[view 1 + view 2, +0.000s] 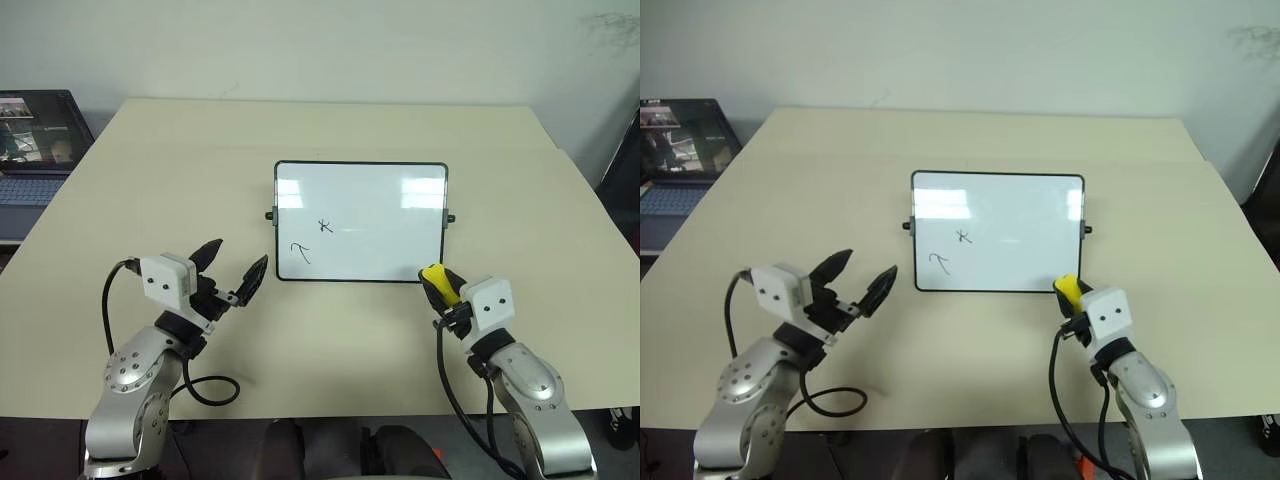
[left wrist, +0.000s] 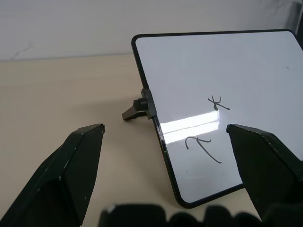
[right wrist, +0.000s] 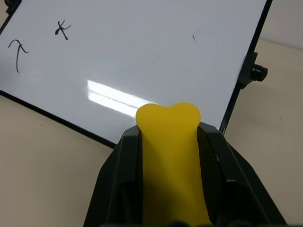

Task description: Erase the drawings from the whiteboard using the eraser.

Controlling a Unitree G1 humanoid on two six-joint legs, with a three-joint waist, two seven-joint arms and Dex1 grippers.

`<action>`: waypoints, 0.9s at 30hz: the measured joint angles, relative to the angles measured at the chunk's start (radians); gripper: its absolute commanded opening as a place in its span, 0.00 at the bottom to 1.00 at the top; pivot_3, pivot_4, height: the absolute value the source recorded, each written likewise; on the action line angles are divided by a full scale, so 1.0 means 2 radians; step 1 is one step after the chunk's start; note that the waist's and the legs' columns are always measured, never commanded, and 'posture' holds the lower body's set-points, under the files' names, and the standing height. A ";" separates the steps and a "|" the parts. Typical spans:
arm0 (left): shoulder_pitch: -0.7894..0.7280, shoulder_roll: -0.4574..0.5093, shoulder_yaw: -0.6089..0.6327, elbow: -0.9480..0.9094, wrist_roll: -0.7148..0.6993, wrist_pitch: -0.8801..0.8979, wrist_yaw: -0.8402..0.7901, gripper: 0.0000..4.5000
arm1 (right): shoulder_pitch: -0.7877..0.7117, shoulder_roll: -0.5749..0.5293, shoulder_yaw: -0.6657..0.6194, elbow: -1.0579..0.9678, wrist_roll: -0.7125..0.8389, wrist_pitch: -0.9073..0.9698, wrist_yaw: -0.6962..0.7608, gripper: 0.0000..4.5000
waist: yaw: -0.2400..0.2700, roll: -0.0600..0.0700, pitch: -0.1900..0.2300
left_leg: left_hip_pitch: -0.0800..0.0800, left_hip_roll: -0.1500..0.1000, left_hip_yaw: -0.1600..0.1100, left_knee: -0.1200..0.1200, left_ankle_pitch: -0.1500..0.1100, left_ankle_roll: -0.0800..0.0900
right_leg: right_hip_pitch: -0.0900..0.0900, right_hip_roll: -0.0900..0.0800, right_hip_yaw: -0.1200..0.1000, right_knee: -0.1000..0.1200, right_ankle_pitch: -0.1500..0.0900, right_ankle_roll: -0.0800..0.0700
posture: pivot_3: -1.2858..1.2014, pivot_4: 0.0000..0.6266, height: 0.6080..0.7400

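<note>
The whiteboard [image 1: 361,221] stands tilted on the tan table, black-framed with small side knobs. Two drawings remain on its lower left part: a hook-like curve [image 1: 300,250] and a star-like cross [image 1: 325,226]. The rest of the white surface looks bare. My right gripper [image 1: 438,283] is shut on the yellow eraser [image 3: 173,156], just in front of the board's lower right corner and apart from it. My left gripper [image 1: 232,272] is open and holds nothing, in front of the board's lower left corner, its black fingers [image 2: 71,175] spread wide.
The tan table [image 1: 150,180] stretches wide around the board. A laptop [image 1: 35,140] sits on a stand beyond the table's left edge. A pale wall rises behind the far edge.
</note>
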 measured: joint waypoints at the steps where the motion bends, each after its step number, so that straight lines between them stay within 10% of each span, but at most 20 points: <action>1: 0.006 -0.005 0.000 0.000 0.002 -0.002 0.003 1.00 | 0.000 0.000 0.000 0.000 0.000 -0.006 -0.001 0.27 | 0.000 0.000 0.000 | 0.000 0.000 0.000 0.000 0.000 0.000 | 0.000 0.000 0.000 0.000 0.000 0.000 | 0.52 0.24 1.00; 27: 0.025 0.061 -0.010 -0.072 -0.059 0.077 -0.039 1.00 | -0.333 -0.016 0.110 0.134 -0.016 0.055 0.064 0.27 | 0.000 0.000 0.000 | 0.000 0.000 0.000 0.000 0.000 0.000 | 0.000 0.000 0.000 0.000 0.001 -0.002 | 0.52 0.24 1.00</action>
